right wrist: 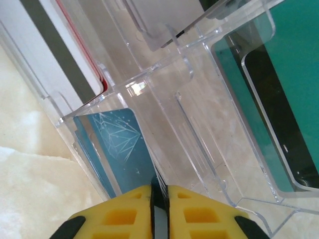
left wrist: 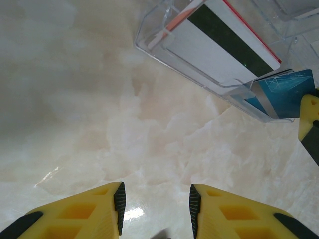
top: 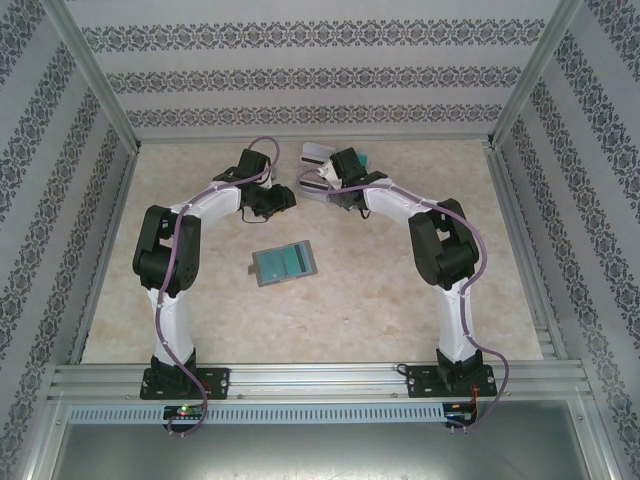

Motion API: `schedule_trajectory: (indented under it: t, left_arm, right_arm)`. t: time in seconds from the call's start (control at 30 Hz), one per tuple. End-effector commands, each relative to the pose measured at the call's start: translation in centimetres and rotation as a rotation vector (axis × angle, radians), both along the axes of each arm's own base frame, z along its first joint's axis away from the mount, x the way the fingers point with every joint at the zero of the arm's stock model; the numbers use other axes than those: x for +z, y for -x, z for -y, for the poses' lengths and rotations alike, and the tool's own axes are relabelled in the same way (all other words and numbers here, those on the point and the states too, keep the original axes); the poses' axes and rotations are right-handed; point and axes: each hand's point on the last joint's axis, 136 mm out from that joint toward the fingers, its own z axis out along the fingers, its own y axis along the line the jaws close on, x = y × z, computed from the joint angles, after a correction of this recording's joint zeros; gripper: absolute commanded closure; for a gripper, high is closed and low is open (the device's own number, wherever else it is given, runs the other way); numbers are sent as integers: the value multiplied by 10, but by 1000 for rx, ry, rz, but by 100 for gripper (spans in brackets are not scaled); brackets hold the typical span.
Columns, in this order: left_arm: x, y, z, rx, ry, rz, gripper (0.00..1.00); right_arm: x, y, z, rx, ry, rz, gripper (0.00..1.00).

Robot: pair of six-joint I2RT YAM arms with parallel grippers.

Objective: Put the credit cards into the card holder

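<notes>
The card holder lies open on the table's middle, teal with a dark stripe and a grey edge. A clear rack at the back holds the credit cards: a white one with a dark stripe, a teal one and a blue one with a line pattern. My right gripper is at the rack, jaws pressed together on the blue card's near edge. My left gripper hangs open over bare table just left of the rack, nothing between its fingers.
Both arms reach to the back of the marble-look table, their grippers close together. A yellow finger of the right gripper shows at the left wrist view's right edge. Patterned walls and metal rails enclose the table.
</notes>
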Motion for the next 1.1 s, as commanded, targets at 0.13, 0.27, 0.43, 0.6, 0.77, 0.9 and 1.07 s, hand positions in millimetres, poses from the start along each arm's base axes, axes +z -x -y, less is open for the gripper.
schedule_trajectory:
  t: [0.13, 0.27, 0.43, 0.6, 0.77, 0.9, 1.07]
  left_arm:
    - [21, -4, 2, -5, 25, 46, 59]
    - [21, -4, 2, -4, 24, 48, 59]
    - [20, -3, 2, -1, 24, 44, 59]
    - [19, -3, 3, -2, 27, 42, 59]
    - [20, -3, 4, -4, 29, 43, 59]
    - [21, -3, 4, -6, 29, 44, 59]
    - [23, -2, 5, -9, 31, 46, 59]
  right_arm:
    - [13, 5, 3, 2, -65, -28, 95]
    - [18, 6, 0, 10, -125, -43, 100]
    - [23, 9, -1, 18, -205, -75, 100]
    - [29, 8, 1, 11, -300, -126, 100]
    - [36, 7, 1, 16, -401, -161, 100]
    - [43, 9, -1, 32, -487, -193, 100]
    - [51, 7, 2, 45, -542, -194, 100]
